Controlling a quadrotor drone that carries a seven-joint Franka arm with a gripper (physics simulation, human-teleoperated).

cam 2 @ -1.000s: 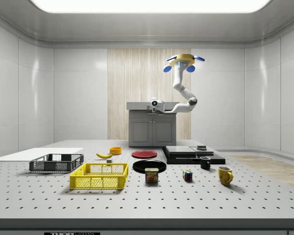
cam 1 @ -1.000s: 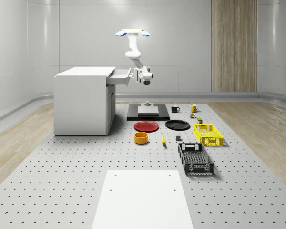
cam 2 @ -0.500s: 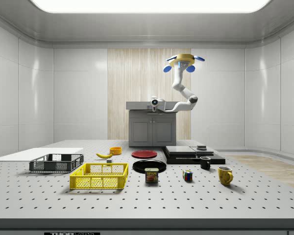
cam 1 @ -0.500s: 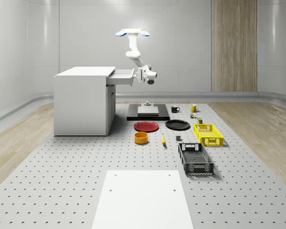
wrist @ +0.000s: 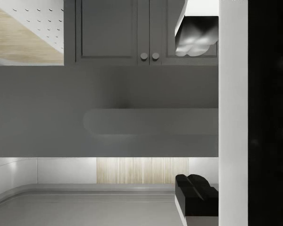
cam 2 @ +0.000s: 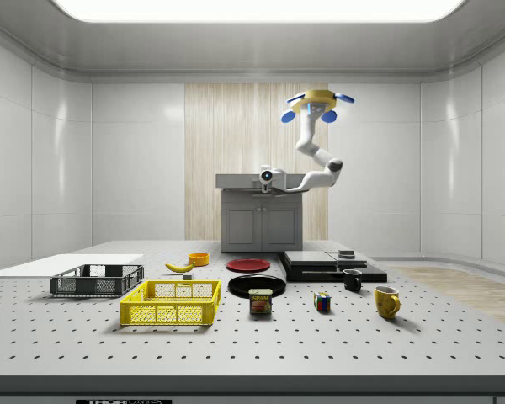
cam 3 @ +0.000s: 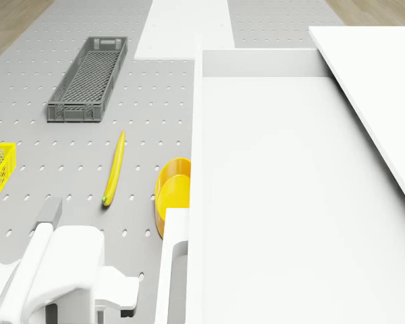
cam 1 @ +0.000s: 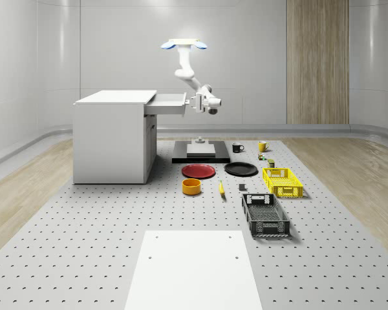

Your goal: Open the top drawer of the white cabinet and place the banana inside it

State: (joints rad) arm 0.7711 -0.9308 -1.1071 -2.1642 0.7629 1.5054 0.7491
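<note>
Overhead, the drone (cam 1: pixel 184 44) hovered in the air to the whole-scene view's right of the white cabinet (cam 1: pixel 113 135), above the black platform (cam 1: pixel 201 152), with its arm bent down and toward the cabinet. At the arm's end the gripper (cam 1: pixel 190 103) sat at the front of the top drawer (cam 1: pixel 168 103), which stood pulled well out of the cabinet body. Seen from the wrist, the two dark fingertips (wrist: pixel 196 194) stood spread, one on each side of the drawer's long handle bar (wrist: pixel 151 122), though whether they pressed on it could not be told. From the drone's camera the drawer's interior (cam 3: pixel 283 196) showed as a bare white tray. On the perforated table (cam 1: pixel 84 245), the banana (cam 1: pixel 221 188) lay well apart from the cabinet, just beside the orange bowl (cam 1: pixel 191 186) and near the red plate (cam 1: pixel 198 171). A black plate (cam 1: pixel 240 169), a yellow basket (cam 1: pixel 282 181) and a dark grey basket (cam 1: pixel 265 215) stood farther toward the whole-scene view's right. In the side view, a tin (cam 2: pixel 260 301), a coloured cube (cam 2: pixel 321 302), a black mug (cam 2: pixel 352 280) and a yellow mug (cam 2: pixel 386 301) stood along the near edge.
</note>
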